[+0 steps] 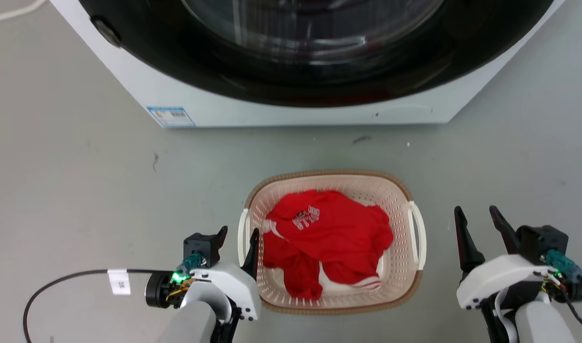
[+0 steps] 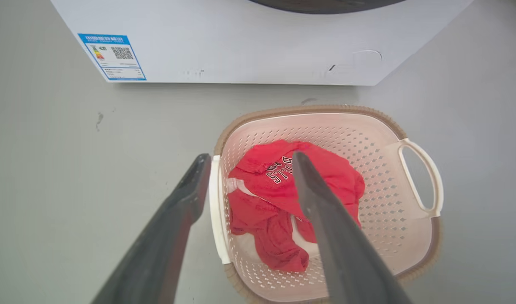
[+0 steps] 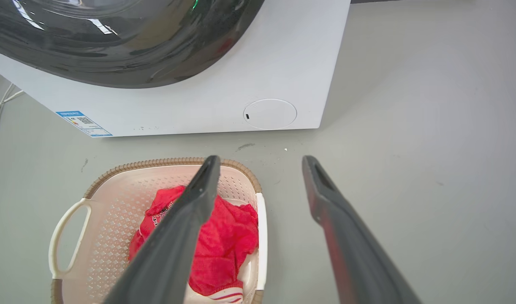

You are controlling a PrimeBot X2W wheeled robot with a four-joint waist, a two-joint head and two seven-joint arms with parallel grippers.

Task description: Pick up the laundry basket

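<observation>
Head view. Rounded-rectangular pale pink-cream perforated plastic laundry basket [image 1: 399,259] with a brown woven-look rim sits on the grey floor [image 1: 81,190], at 6 o'clock from the white front-loading washing machine [image 1: 291,113] and clear of it. Dark round glass door [image 1: 315,52] of the washer is overhead at 12. Blue label sticker [image 1: 171,116] is on the washer's lower front, toward 10 from the basket.

A crumpled red garment with white lettering [image 1: 329,233] lies inside the basket.

Left gripper [image 1: 239,233] is at the basket's 9 o'clock side, jaws apart. In the left wrist view the left gripper [image 2: 250,157] straddles the white loop handle [image 2: 218,211]: one finger outside it over the floor, the other over the basket's interior. Contact with the handle cannot be judged.

Right gripper [image 1: 476,210] is at 3 o'clock from the basket, jaws apart, near the opposite white loop handle [image 1: 420,233] but separate from it. In the right wrist view the right gripper [image 3: 261,159] has one finger over the basket's edge and the other over bare floor.

Black cable [image 1: 57,281] with a white tag [image 1: 118,281] curves over the floor at 8 o'clock.
</observation>
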